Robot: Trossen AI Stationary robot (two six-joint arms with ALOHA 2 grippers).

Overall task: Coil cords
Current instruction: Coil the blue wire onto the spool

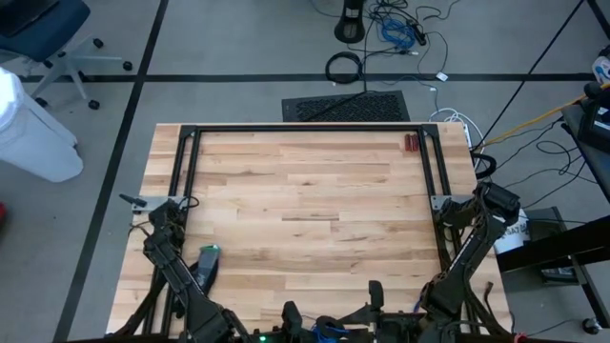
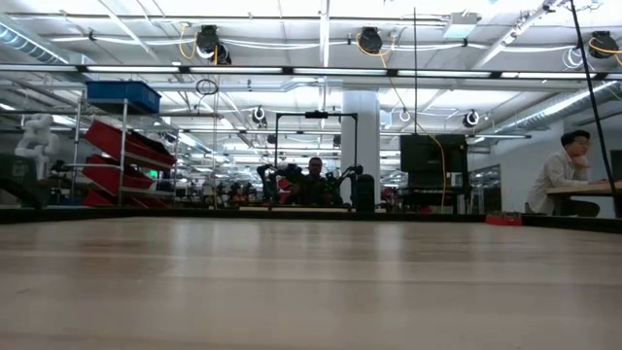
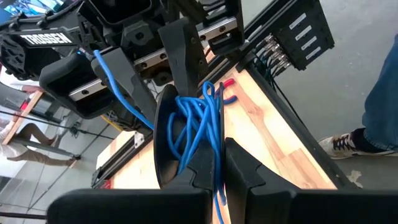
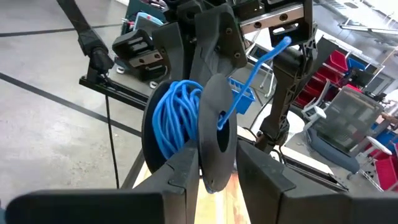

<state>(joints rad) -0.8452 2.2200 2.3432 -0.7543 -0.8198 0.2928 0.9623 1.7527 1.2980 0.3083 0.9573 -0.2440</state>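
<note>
Where it's all happening: both arms are crowding together at the near edge of the table (image 1: 305,191), hands almost meeting in the middle.
Cord: the thin blue cord (image 4: 174,118) is sitting wound in a loose bundle on a black spool (image 4: 214,112), with one tail sticking up and away from it.
Left hand: the left hand (image 3: 217,163) is pinching nearly shut, with blue strands running down between its fingers.
Right hand: the right hand (image 4: 217,165) is standing partly open and not yet clamping the spool's rim between its fingers.
Height: the bundle is hanging well above the tabletop, between the two hands.
</note>
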